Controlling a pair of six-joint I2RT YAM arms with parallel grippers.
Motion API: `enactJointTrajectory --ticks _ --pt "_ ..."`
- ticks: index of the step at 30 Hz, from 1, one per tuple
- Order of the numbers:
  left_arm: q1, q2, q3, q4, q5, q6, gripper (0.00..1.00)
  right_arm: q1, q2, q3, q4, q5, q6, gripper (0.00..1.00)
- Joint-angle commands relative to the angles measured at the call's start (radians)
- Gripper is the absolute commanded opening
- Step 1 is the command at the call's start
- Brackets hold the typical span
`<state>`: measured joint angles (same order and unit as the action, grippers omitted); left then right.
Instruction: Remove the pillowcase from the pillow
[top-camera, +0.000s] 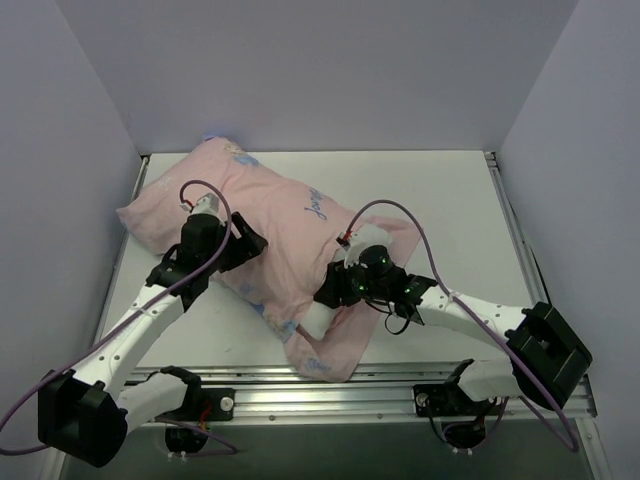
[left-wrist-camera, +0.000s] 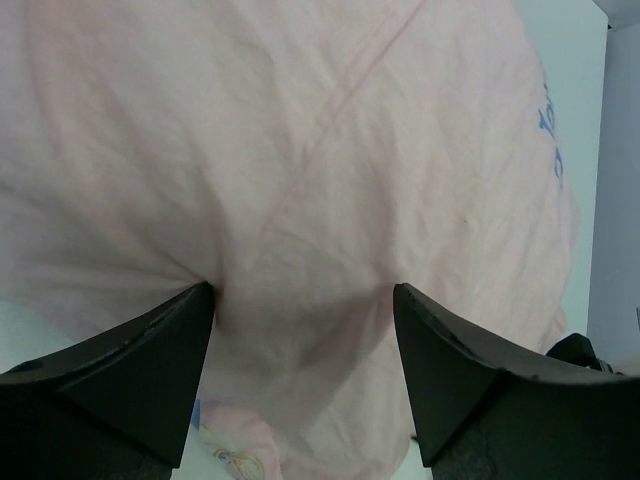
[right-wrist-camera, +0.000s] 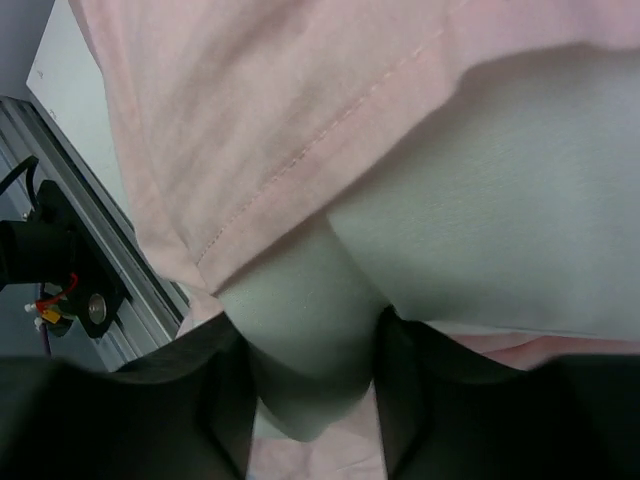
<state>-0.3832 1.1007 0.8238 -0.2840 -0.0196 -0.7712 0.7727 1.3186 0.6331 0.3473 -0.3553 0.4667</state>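
Nearest you, your right gripper (right-wrist-camera: 312, 400) clamped a white pillow (right-wrist-camera: 480, 230) corner below the pillowcase (top-camera: 265, 225) hem. Your left gripper (left-wrist-camera: 300, 375) stood apart, pressing pink cloth. Beyond, that bundle lay diagonally on the white table (top-camera: 440, 200), gray walls (top-camera: 330, 70) behind.

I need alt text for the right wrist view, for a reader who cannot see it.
The right hand pinches a corner of the white pillow between its two dark fingers. The pink pillowcase, with a stitched hem, is pulled back above it. A metal rail shows at left.
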Motion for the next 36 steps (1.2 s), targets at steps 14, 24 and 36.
enactJointTrajectory --ticks 14,24,36 --pt "-0.126 -0.18 -0.028 -0.069 0.314 0.092 0.8 0.008 0.013 0.108 -0.027 -0.019 -0.066 0.25" --pt "-0.276 -0.091 0.02 -0.087 0.113 0.105 0.73 0.007 -0.013 0.048 -0.014 0.042 -0.046 0.65" --pt "-0.287 -0.033 0.023 -0.084 0.126 0.128 0.62 0.007 -0.062 0.005 0.01 -0.019 -0.048 0.8"
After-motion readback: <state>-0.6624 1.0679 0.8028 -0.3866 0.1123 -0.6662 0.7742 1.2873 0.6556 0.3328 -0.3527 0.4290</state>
